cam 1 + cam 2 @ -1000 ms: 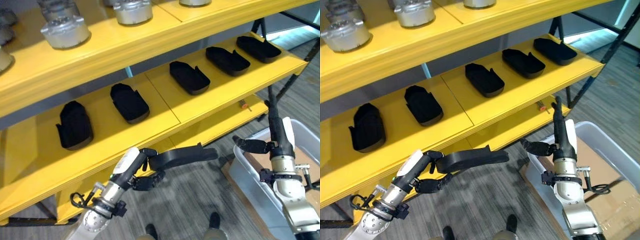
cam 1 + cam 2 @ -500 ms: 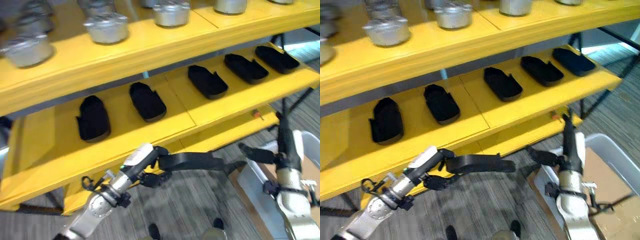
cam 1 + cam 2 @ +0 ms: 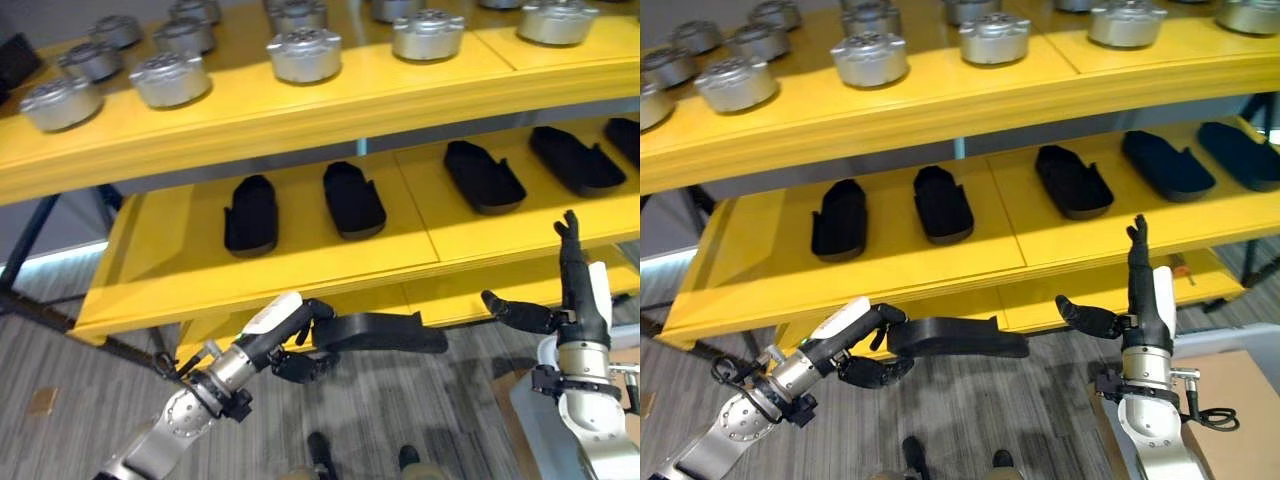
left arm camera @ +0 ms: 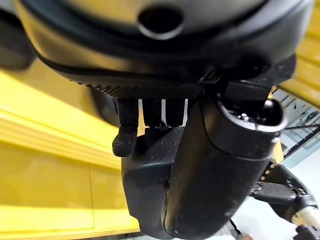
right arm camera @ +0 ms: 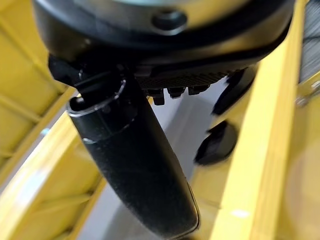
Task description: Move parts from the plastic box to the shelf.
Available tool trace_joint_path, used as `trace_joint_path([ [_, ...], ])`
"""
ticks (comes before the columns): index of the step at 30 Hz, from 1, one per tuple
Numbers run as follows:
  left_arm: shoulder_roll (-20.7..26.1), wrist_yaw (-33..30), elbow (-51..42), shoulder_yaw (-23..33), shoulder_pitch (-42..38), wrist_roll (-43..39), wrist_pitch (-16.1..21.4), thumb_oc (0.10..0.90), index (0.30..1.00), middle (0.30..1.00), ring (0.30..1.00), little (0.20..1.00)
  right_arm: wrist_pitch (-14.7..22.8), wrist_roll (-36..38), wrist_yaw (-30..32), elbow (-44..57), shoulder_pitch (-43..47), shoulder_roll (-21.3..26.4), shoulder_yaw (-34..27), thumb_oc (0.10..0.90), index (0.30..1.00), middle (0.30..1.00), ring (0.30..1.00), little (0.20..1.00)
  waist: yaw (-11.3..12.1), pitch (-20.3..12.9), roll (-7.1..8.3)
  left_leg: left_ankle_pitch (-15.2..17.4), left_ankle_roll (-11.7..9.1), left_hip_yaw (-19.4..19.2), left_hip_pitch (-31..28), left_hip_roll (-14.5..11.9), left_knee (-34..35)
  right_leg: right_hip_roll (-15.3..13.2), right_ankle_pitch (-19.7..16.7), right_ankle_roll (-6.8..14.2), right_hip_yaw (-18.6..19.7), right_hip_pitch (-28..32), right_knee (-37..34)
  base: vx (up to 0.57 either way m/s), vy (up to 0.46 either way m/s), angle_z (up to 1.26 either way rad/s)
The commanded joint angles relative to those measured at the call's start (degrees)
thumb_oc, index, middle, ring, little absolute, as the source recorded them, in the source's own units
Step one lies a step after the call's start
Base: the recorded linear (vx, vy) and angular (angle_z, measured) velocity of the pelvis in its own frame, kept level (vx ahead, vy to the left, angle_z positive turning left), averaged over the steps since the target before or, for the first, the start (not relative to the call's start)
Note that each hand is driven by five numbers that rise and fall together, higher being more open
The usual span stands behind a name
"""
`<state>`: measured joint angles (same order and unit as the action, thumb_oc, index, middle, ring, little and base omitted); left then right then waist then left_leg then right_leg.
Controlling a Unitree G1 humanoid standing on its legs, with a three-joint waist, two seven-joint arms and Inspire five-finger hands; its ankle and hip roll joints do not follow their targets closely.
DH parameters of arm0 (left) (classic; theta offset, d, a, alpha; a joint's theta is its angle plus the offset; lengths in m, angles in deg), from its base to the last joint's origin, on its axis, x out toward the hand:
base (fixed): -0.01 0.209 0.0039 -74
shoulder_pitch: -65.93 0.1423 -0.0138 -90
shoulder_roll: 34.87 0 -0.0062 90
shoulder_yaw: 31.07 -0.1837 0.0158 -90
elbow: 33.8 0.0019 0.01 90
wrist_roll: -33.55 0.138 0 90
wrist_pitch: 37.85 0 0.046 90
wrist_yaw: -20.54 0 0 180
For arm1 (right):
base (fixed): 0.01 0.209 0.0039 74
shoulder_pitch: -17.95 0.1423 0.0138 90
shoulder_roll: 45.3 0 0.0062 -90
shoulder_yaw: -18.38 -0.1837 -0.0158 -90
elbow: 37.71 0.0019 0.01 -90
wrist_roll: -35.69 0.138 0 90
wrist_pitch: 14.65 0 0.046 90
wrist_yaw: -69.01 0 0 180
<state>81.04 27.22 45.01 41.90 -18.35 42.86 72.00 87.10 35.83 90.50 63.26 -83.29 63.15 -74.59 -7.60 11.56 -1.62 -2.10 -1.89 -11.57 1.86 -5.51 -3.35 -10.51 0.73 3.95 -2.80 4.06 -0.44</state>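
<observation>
A workshop or parts store: yellow shelf [image 3: 300, 275] rows of black parts [image 3: 353, 199] and metal castings [image 3: 304, 53], grey floor [image 3: 970, 420].

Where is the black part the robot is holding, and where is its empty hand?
black part [image 3: 385, 331], left eye view, middle of its long body.
left hand [image 3: 290, 330], left eye view, fingers curled round the part's end.
right hand [image 3: 572, 300], left eye view, the palm.

yellow shelf [image 3: 300, 262] - black parts [image 3: 354, 198] mid, silver parts [image 3: 303, 53] top
</observation>
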Motion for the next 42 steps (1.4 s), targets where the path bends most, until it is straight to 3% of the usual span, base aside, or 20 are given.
trace_joint_path([
  [1,-1.57,-5.2,-6.47,6.23,-2.46,-5.6,3.66,0.4,0.3,0.3,0.3,0.3,9.05,0.26,-0.45,2.92,5.63,4.3,-3.98,0.9,1.0,1.0,1.0,1.0,-1.93,-2.64,1.05,0.14,-1.65,0.99,-5.69,-4.99,2.56,5.7,2.07,-0.32,1.47,-0.77,2.33,0.06,0.319,-0.25],
  [3,-1.67,-5.72,-6.29,6.47,-1.96,-5.45,3.99,0.4,0.3,0.3,0.3,0.3,9.54,0.15,-0.93,2.98,6.46,5.82,-3.44,0.9,1.0,1.0,1.0,1.0,-1.63,-2.76,0.65,-3.88,-3.41,2.88,-5.69,-8.0,4.57,4.94,1.83,-0.05,2.3,-0.3,1.42,0.06,0.307,-0.15],
  [6,-1.69,-6.83,-5.89,7.18,-1.01,-4.97,4.11,0.4,0.3,0.3,0.3,0.3,9.16,0.88,-0.65,2.52,8.65,6.81,-1.75,0.9,1.0,1.0,1.0,1.0,-0.33,-2.47,-0.14,-4.01,-4.0,7.57,-5.41,-8.2,5.18,3.77,1.81,0.51,3.66,-0.02,1.34,0.09,0.452,-0.35],
  [9,-1.17,-7.6,-4.98,7.81,-0.69,-4.78,5.09,0.4,0.3,0.3,0.3,0.3,9.92,1.41,0.46,1.79,9.48,6.24,-1.5,0.9,1.0,1.0,1.0,1.0,-0.43,-2.67,-0.69,1.01,-3.25,5.25,-6.9,-6.22,5.3,0.88,0.49,2.63,2.72,-0.53,1.23,0.03,0.462,-0.5],
  [12,-0.69,-6.56,-4.92,8.18,-0.6,-5.09,5.96,0.4,0.3,0.3,0.3,0.3,9.28,0.67,2.49,2.28,8.86,4.64,-2.03,0.9,1.0,1.0,1.0,1.0,-0.39,-2.74,-0.83,2.66,-2.2,3.62,-7.78,-4.23,6.05,-1.58,-0.66,4.85,1.47,-0.61,1.26,0.02,0.496,0.08],
  [13,0.14,-4.85,-4.97,8.31,-0.86,-4.56,6.89,0.4,0.3,0.3,0.3,0.3,8.26,0.49,3.44,2.94,8.07,2.74,-2.62,0.9,1.0,1.0,1.0,1.0,0.14,-2.79,-0.66,3.62,-1.17,3.22,-7.76,-2.24,6.14,-4.02,-2.53,6.38,-0.38,-0.48,0.86,0.01,0.352,0.28],
  [15,0.64,-4.21,-5.08,8.47,-0.75,-4.69,7.46,0.4,0.3,0.3,0.3,0.3,7.75,-0.12,3.08,3.34,7.68,2.17,-2.81,0.9,1.0,1.0,1.0,1.0,0.4,-2.85,-0.41,4.04,-0.77,2.93,-7.7,-1.46,6.16,-5.07,-3.64,6.73,-1.33,-0.53,0.46,-0.01,0.374,0.25],
  [17,1.47,-2.72,-6.01,10.58,0.67,-5.57,7.91,0.4,0.3,0.3,0.3,0.3,5.55,-1.92,2.77,5.01,7.65,0.91,-2.29,0.9,1.0,1.0,1.0,1.0,1.73,-2.82,0.08,4.89,0.01,-0.69,-8.8,-0.1,6.82,-6.72,-6.65,7.39,-6.51,-1.8,0.2,-0.02,0.346,0.2],
  [19,1.44,-2.42,-6.22,11.72,1.77,-5.48,7.81,0.4,0.3,0.3,0.3,0.3,4.63,-1.45,2.26,5.51,8.05,0.28,-1.67,0.9,1.0,1.0,1.0,1.0,2.6,-2.75,0.36,5.33,0.41,-3.46,-9.3,0.21,6.88,-6.73,-6.76,7.69,-10.18,-2.4,1.58,-0.01,0.182,-0.11],
  [22,1.08,-2.22,-6.58,12.0,2.27,-4.17,7.51,0.4,0.3,0.3,0.3,0.3,3.14,-0.24,2.23,6.34,7.63,-0.03,-1.19,0.9,1.0,1.0,1.0,1.0,3.36,-2.81,0.87,6.32,1.97,-4.91,-8.7,0.89,6.21,-4.49,-2.88,6.78,-11.95,-2.62,5.35,-0.02,0.13,-0.39],
  [24,0.58,-2.13,-6.58,11.02,1.58,-4.55,7.19,0.4,0.3,0.3,0.3,0.3,3.96,-0.96,2.66,6.15,6.27,0.19,-0.87,0.9,1.0,1.0,1.0,1.0,2.76,-2.8,1.42,6.72,3.63,-4.33,-7.79,1.7,5.54,0.49,1.52,5.02,-9.91,-3.99,10.32,0.02,0.086,-0.19],
  [25,0.53,-2.16,-6.54,10.92,1.52,-4.55,7.24,0.4,0.3,0.3,0.3,0.3,4.05,-0.98,2.69,6.07,6.17,0.24,-0.86,0.9,1.0,1.0,1.0,1.0,2.75,-2.84,1.45,6.76,3.68,-4.33,-7.71,1.73,5.48,0.81,1.94,4.89,-9.8,-4.18,10.72,0.06,0.038,0.1],
  [26,0.23,-2.67,-6.57,9.82,0.72,-4.13,6.65,0.4,0.3,0.3,0.3,0.3,4.36,-1.41,3.15,5.34,6.12,0.56,-0.48,0.9,1.0,1.0,1.0,1.0,2.44,-2.85,1.88,6.79,3.79,-3.76,-7.52,2.4,5.38,5.22,4.49,2.68,-9.23,-3.76,9.96,0.04,-0.003,0.21],
  [28,-0.08,-3.39,-6.71,8.73,-0.26,-3.16,6.09,0.4,0.3,0.3,0.3,0.3,4.61,-1.29,3.55,4.63,6.42,1.08,-0.2,0.9,1.0,1.0,1.0,1.0,2.12,-2.77,2.23,6.81,3.71,-2.71,-7.46,3.4,5.37,7.64,4.17,1.52,-7.67,-3.19,7.77,0.08,-0.021,0.03],
  [30,0.51,-3.4,-6.21,6.27,-3.72,-2.92,4.71,0.4,0.3,0.3,0.3,0.3,6.74,-0.34,4.49,2.43,5.41,2.0,-1.31,0.9,1.0,1.0,1.0,1.0,-0.01,-3.06,2.34,7.41,4.16,1.27,-6.6,5.98,4.67,10.55,1.83,0.28,-0.57,-3.35,3.45,0.1,-0.091,0.3],
  [32,0.66,-3.3,-5.89,6.23,-3.93,-3.73,4.58,0.4,0.3,0.3,0.3,0.3,6.96,0.45,4.42,2.06,5.57,2.3,-1.36,0.9,1.0,1.0,1.0,1.0,-0.14,-3.18,2.32,7.77,3.97,1.45,-6.3,6.41,3.67,10.53,1.13,0.2,0.11,-2.91,1.94,0.06,-0.098,0.54],
  [35,1.07,-3.81,-5.96,7.26,-3.45,-3.21,5.97,0.4,0.3,0.3,0.3,0.3,7.42,0.08,4.61,1.73,5.6,2.88,-2.72,0.9,1.0,1.0,1.0,1.0,-0.1,-2.64,2.88,11.23,3.42,-0.14,-3.15,6.82,-7.9,8.76,-0.7,-0.38,0.45,-1.25,-0.97,0.04,-0.078,0.09],
  [38,0.58,-3.9,-5.86,6.89,-4.73,-2.71,5.87,0.4,0.3,0.3,0.3,0.3,7.53,-2.47,6.88,1.47,6.09,2.62,-2.68,0.9,1.0,1.0,1.0,1.0,-0.88,-2.01,2.88,9.72,1.96,-2.9,-0.09,3.15,-13.51,7.98,-0.77,-0.94,0.01,-0.63,-1.2,0.01,0.019,0.07],
  [41,-0.31,-4.25,-5.9,7.19,-4.69,-3.94,5.52,0.4,0.3,0.3,0.3,0.3,8.95,-1.79,7.04,1.56,5.78,1.96,-3.45,0.9,1.0,1.0,1.0,1.0,-2.01,-2.7,1.82,7.12,1.14,-2.49,-2.63,0.43,-6.06,7.85,-0.49,-0.54,0.87,-0.89,-1.0,0.15,0.213,0.25],
  [42,-0.77,-4.96,-6.4,7.44,-4.23,-3.52,4.97,0.4,0.3,0.3,0.3,0.3,9.56,-0.47,6.17,1.78,5.18,2.53,-4.12,0.9,1.0,1.0,1.0,1.0,-2.16,-3.13,1.41,4.81,0.29,-0.17,-4.52,-0.5,0.39,7.65,-0.23,-0.31,2.22,-0.68,-1.19,0.19,0.288,0.11],
])
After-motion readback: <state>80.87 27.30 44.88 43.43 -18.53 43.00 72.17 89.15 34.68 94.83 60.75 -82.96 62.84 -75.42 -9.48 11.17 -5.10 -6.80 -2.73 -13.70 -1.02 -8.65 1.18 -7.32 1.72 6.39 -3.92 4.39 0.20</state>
